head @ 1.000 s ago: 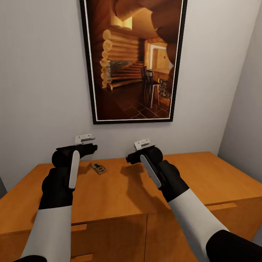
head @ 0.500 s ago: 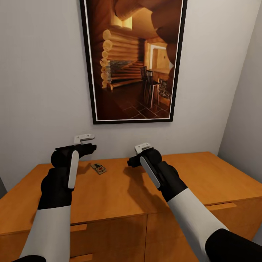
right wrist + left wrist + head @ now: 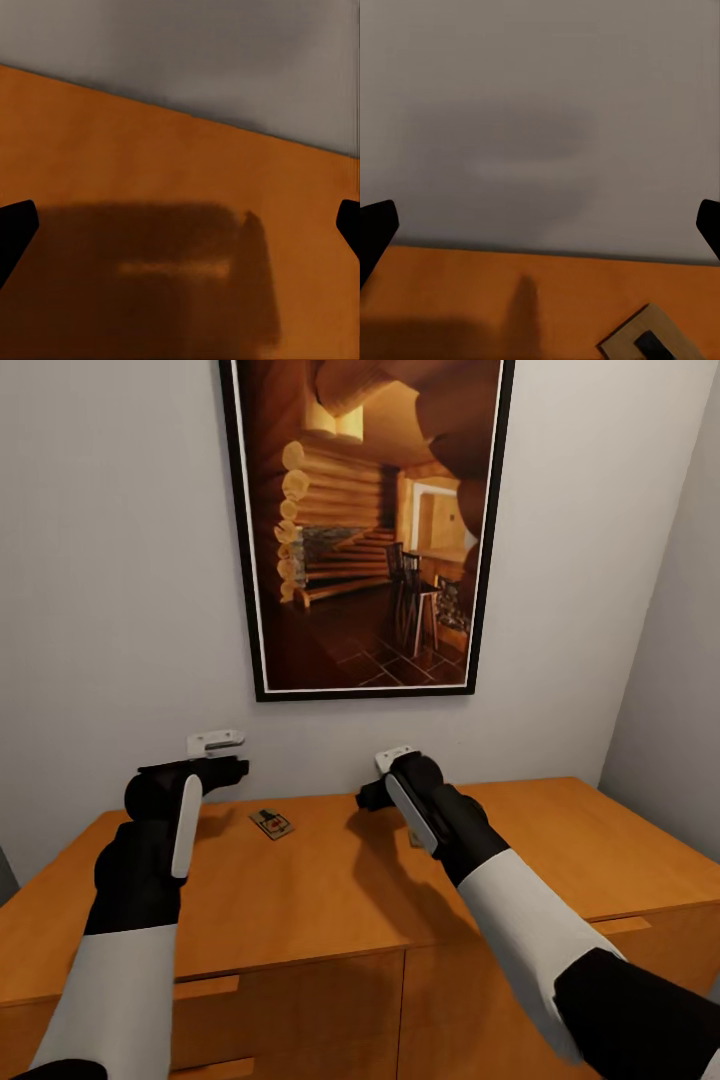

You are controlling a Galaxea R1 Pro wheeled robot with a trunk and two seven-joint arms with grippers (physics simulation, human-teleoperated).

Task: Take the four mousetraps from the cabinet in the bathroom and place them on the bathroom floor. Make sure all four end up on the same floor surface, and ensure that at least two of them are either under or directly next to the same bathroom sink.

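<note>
Nearest the camera in the head view are the two white-and-black forearms, reaching forward over the cabinet [image 3: 330, 900], an orange-brown chest whose drawer fronts and a bar handle show along its front face. Its smooth top carries the dark shadows of both arms.

Farther along, the left gripper [image 3: 205, 755] hovers above the rear left part of the top, close to the wall. In the left wrist view its two black fingertips [image 3: 376, 234] sit at opposite edges of the picture with wall and wood between them, so the jaws are spread wide and hold nothing. The right gripper [image 3: 385, 780] hangs over the middle rear of the top; its fingertips [image 3: 15, 225] likewise stand far apart over bare wood and its own shadow.

One mousetrap [image 3: 271, 823] lies flat on the top between the two grippers, nearer the left one and just inboard of it (a tan corner of it shows in the left wrist view [image 3: 649, 339], untouched).

Behind everything, a black-framed picture [image 3: 365, 525] of a log-cabin interior hangs on the pale wall [image 3: 110, 580].
</note>
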